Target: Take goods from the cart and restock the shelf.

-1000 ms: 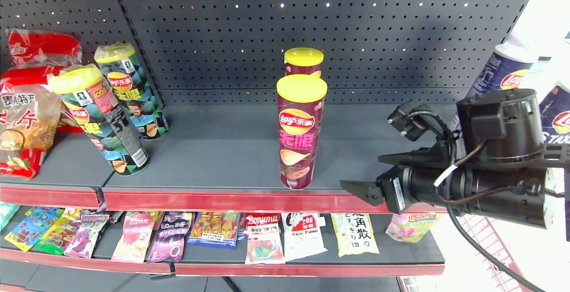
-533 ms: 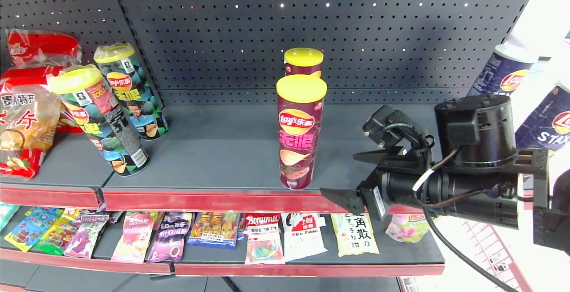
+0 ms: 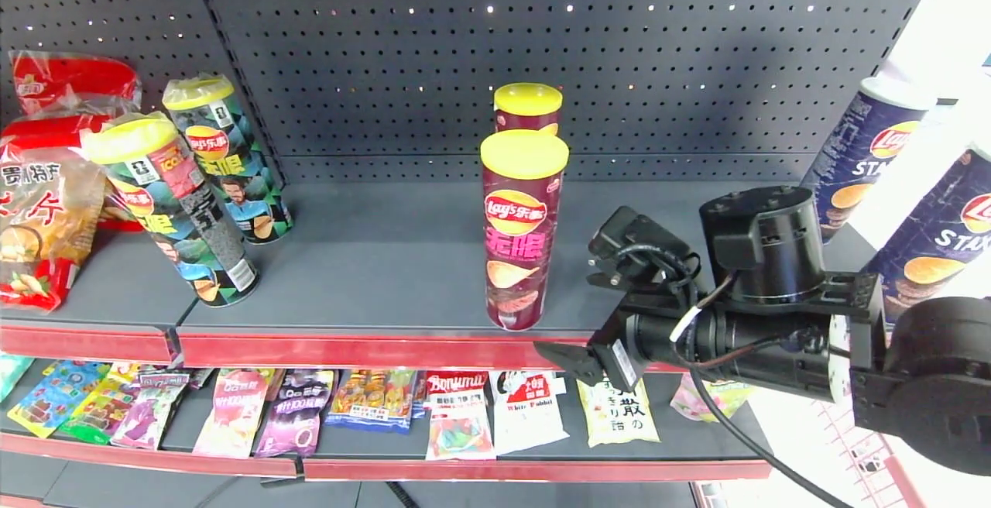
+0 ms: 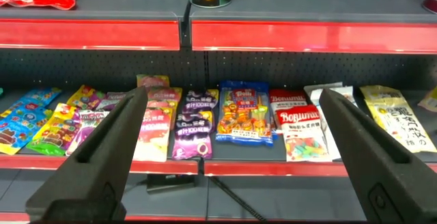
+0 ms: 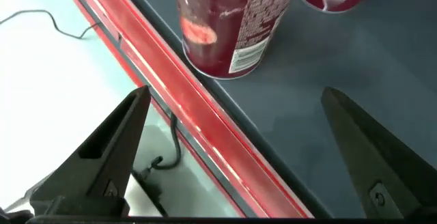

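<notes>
Landmark: front can (image 3: 525,229), maroon with a yellow lid. It stands upright near the front of the shelf (image 3: 372,260), base just behind the red lip (image 3: 372,349). I also log it in the right wrist view (image 5: 229,26).

- Rear can (image 3: 529,108): same kind, upright, directly behind the front can, close to the pegboard (image 3: 542,43).
- Right gripper (image 3: 574,314): just right of the front can, level with its base and not touching it. I see the jaws wide apart and empty, with one finger in front of the lip.
- Left gripper (image 4: 233,93): lower than the front can and to its left. Jaws wide apart, empty, facing the sachets (image 4: 246,115) on the tier beneath.
- Teal cans (image 3: 174,214): two, well left of the front can.
- Bags (image 3: 46,183): farther left still.
- Blue cans (image 3: 859,152): two, well right of the front can, beyond the right gripper.
</notes>
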